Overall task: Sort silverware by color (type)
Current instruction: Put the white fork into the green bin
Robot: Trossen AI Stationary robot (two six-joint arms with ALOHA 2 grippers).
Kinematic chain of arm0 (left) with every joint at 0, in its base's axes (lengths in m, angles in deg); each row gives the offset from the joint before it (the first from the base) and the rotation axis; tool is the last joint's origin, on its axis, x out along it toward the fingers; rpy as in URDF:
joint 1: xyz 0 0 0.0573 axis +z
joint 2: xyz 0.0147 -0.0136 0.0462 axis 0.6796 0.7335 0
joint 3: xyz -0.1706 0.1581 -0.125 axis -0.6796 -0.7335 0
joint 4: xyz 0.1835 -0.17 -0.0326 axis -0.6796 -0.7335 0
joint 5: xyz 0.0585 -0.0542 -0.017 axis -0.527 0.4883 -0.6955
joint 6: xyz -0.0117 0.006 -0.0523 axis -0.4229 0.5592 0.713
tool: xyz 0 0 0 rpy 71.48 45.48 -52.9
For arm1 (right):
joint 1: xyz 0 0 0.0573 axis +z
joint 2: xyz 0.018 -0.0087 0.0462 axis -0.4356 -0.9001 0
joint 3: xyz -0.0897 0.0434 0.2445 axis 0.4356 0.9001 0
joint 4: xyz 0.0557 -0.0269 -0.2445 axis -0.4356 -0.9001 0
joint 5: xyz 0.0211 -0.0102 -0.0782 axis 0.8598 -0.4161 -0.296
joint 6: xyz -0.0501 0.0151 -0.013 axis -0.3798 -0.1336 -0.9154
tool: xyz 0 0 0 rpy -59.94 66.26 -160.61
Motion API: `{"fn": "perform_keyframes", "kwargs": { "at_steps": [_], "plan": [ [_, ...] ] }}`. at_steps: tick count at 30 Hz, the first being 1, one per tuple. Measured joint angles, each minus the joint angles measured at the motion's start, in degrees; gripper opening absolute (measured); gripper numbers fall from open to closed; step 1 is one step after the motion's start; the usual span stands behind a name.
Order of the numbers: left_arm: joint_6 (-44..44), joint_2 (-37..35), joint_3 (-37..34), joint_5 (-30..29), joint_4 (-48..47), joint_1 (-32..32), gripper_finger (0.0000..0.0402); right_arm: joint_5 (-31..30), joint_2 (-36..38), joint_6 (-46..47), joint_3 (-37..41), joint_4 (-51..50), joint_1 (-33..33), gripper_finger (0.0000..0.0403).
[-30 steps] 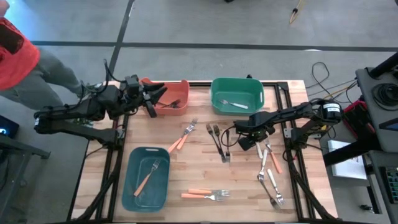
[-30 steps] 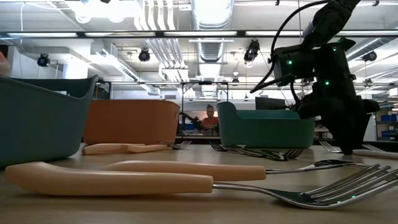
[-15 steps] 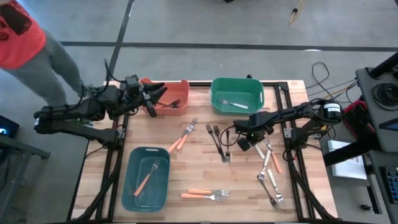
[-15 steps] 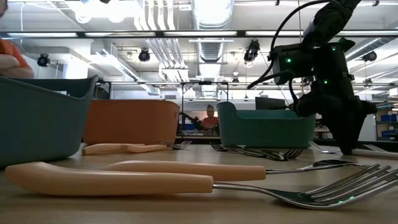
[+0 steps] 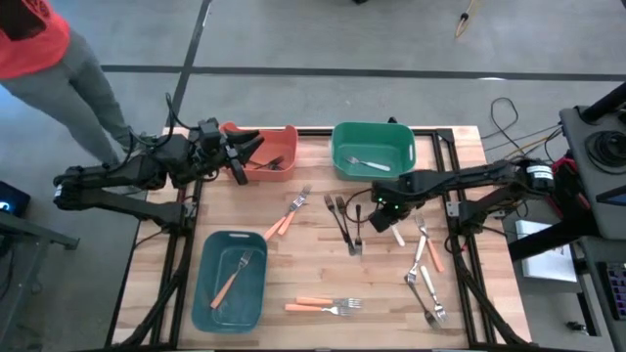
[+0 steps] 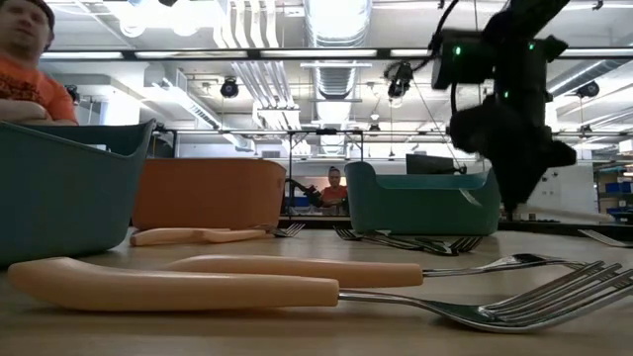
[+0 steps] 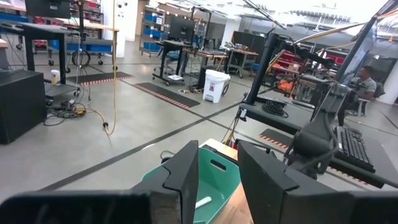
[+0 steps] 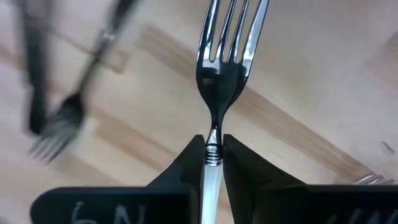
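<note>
Right gripper [image 8: 213, 155] clamped on white-handled fork [image 8: 222, 68] above table [image 5: 293, 264]; left gripper [image 7: 217, 177] parted, empty, over orange bin [image 5: 269, 149]

text: none legible | labels: none | numbers: none | signs: none

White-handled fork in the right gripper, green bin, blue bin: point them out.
white-handled fork [image 8: 219, 74]: right wrist view, on the metal head just below the tines.
green bin [image 5: 403, 136]: high view, on its right rim.
blue bin [image 5: 207, 277]: high view, on bare floor near its left wall.
</note>
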Motion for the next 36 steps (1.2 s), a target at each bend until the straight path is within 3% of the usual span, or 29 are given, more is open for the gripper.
{"fn": "perform_keyframes", "kwargs": {
  "at_steps": [4, 9, 15, 24, 31, 36],
  "plan": [
    [0.00, 0.05, 0.00, 0.00, -0.12, 0.00, 0.0095, 0.27, 4.76, -1.64, -0.85, 0.43, 0.42, 0.0029],
    [0.00, 0.32, -0.02, 0.00, -0.77, 0.00, 0.0095, 0.88, 11.05, -4.67, -1.64, 7.85, 1.76, 0.0029],
    [0.22, 0.44, -0.02, 0.00, -0.68, 0.00, 0.0095, -3.61, 14.30, -10.08, -1.64, 27.82, 1.99, 0.0029],
    [1.70, 0.61, -0.02, 0.04, -0.85, 0.00, 0.0095, -8.92, 9.64, -22.91, -1.67, 58.13, -0.21, 0.0028],
    [1.73, 0.61, -0.02, 0.04, -1.01, 0.00, 0.0095, -12.49, 5.84, -31.23, -7.19, 55.07, -3.62, 0.0028],
    [1.73, 0.61, -0.02, 0.04, -1.05, 0.00, 0.0095, -12.46, 1.28, -39.46, -17.57, 38.32, -8.85, 0.0028]
  ]
}}
